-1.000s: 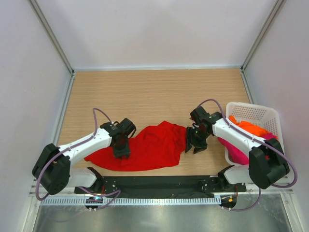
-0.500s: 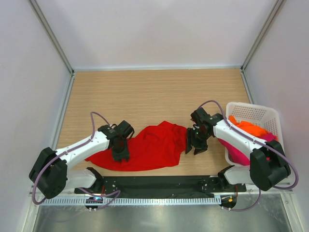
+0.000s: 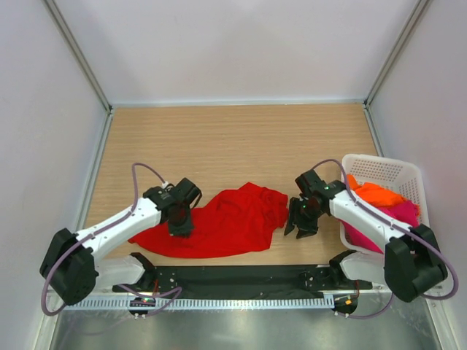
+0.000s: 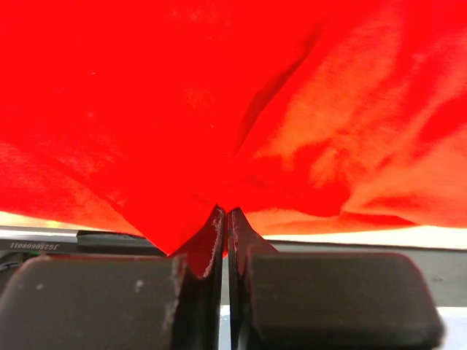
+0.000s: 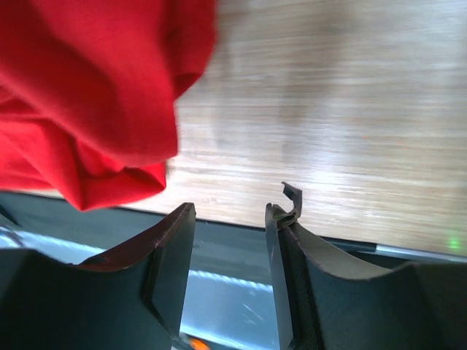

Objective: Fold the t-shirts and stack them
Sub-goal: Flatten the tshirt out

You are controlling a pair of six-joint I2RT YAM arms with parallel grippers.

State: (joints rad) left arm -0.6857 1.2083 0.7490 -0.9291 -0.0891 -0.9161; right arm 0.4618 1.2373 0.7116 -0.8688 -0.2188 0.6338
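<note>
A bright red cloth t-shirt (image 3: 230, 222) lay crumpled and partly spread on the light wooden worktop (image 3: 233, 146), close to its near edge and between the two arms. The left fingers (image 4: 210, 244) were pressed together on the left part of this shirt. In the left wrist view a small fold of the red cloth was pinched just at their tips, and the rest of the cloth filled the view above them. In the top view the left arm (image 3: 124, 219) reached in from the left side, with its fingers pointing down onto the cloth.

The right fingers (image 5: 175, 240) stood apart, with nothing between them. They were just beside the right edge of the red shirt, apart from it. In the right wrist view the bunched red edge hung to their upper left, and bare wood and the black strip (image 3: 233, 275) along the near edge showed in the gap.

At the right side of the worktop stood a white plastic lattice basket (image 3: 398, 172). Inside it lay an orange cloth t-shirt (image 3: 373, 193) and a magenta-pink cloth t-shirt (image 3: 400, 211), both crumpled and touching each other. The right arm (image 3: 361, 215) crossed in front of part of them.
</note>
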